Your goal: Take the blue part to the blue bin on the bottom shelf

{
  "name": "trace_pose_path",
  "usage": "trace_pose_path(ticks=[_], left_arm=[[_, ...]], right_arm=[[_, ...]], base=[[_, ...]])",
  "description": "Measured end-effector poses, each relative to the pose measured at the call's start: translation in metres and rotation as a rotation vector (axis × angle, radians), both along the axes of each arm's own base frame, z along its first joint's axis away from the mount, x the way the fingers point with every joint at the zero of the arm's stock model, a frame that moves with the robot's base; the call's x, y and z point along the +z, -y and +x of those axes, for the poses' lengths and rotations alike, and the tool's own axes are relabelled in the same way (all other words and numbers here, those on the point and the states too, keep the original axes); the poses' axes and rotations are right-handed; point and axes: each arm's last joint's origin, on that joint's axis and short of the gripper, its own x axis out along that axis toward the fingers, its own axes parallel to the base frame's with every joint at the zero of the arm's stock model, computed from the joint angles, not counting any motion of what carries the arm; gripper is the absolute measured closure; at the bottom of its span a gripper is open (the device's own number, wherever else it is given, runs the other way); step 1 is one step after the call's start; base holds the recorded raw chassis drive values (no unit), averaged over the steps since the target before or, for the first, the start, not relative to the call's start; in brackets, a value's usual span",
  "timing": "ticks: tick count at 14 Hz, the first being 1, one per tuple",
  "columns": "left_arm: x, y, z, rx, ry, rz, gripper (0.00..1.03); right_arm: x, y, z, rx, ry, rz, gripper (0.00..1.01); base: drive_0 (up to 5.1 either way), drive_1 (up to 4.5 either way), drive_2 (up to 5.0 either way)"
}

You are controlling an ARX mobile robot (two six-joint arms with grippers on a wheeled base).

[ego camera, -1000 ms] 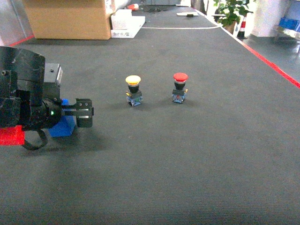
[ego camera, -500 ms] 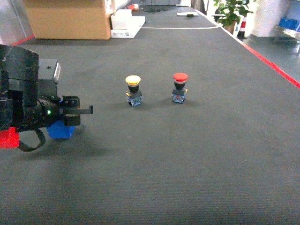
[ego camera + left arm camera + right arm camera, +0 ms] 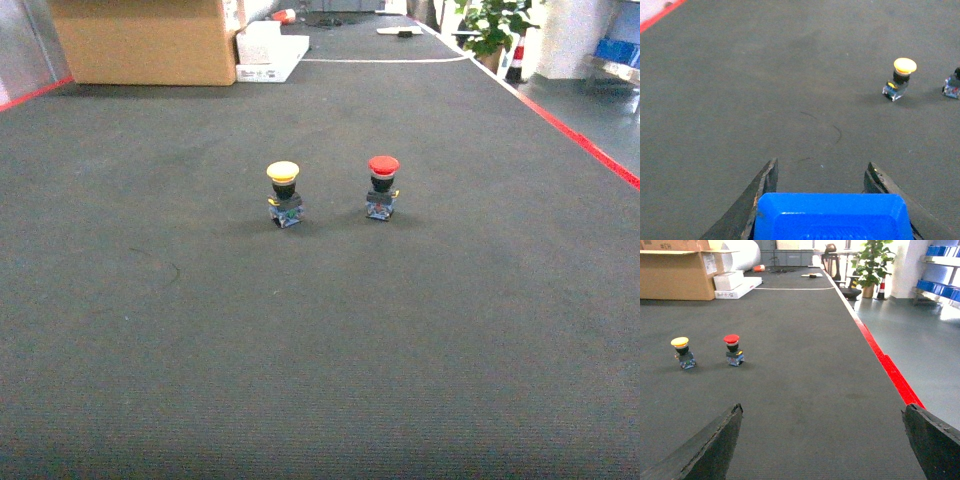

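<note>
Blue part (image 3: 830, 216) at 6 o'clock in left wrist view, pinched between left claw (image 3: 822, 187) fingers. Likely light, stiff, slick plastic; best gripped across flat sides. Right claw (image 3: 822, 440) spread, empty.

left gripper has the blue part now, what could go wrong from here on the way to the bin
1. The blue part sits between the left gripper's fingers with only its top edge in view, so how firm the grip is cannot be judged; it might slip in transit.
2. The head view shows neither arm nor part, so a drop could go unseen there.
3. The yellow button and red button stand loose and could be knocked over.
</note>
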Motion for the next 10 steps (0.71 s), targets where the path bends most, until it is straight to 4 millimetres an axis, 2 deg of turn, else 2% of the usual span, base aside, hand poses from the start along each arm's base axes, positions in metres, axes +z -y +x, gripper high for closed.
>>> trace_pose_path(ticks=[2,4,5,10], left_arm=[[0.034,-0.004,-0.045,0.039,0.150,-0.018,0.59],[0.045,-0.006,-0.089,0.039,0.220,-0.038,0.59],[0.043,-0.005,-0.097,0.000,0.206,-0.058,0.59],[0.038,-0.006,-0.095,0.029,0.179,-0.085,0.60]], right_arm=[[0.000,0.000,0.000,0.000,0.000,0.000,0.03],[0.000,0.000,0.000,0.000,0.000,0.000,0.03],[0.000,0.000,0.000,0.000,0.000,0.000,0.03],[0.000,0.000,0.000,0.000,0.000,0.000,0.03]], base=[[0.0,0.00,0.0],[0.0,0.00,0.0],[0.0,0.00,0.0],[0.0,0.00,0.0]])
